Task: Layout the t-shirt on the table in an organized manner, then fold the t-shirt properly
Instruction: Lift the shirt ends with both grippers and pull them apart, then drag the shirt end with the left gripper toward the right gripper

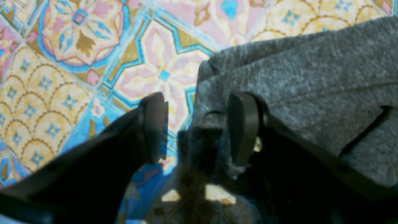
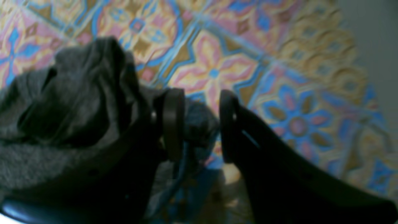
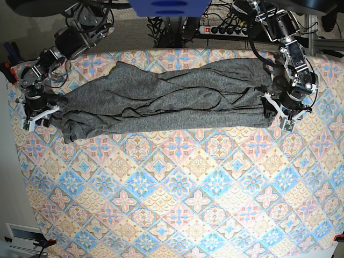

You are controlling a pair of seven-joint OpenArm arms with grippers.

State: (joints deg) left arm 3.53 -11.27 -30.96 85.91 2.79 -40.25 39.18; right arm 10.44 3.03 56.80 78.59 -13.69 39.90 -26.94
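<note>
So this looks like the middle of the layout step. The t-shirt (image 3: 161, 105) is lying stretched sideways across the far half of the surface (image 3: 177, 204), pulled into a long band with plenty of wrinkles and folds bunching through the middle.

Each arm is sitting at one end of it. The left claw (image 1: 197, 127) is standing open, and the shirt's edge is lying in the gap and under one finger rather than getting pinched. The right claw (image 2: 197, 124) is open too, with a lump of grey fabric sitting between the fingers, not clamped as far as I can tell.

My guess is both are letting go after a stretch. It's not flat enough to fold yet, though. The next move probably calls for regrabbing the near edge or the corners and spreading the body toward the front so the creases are coming out, before any folding starts.
</note>
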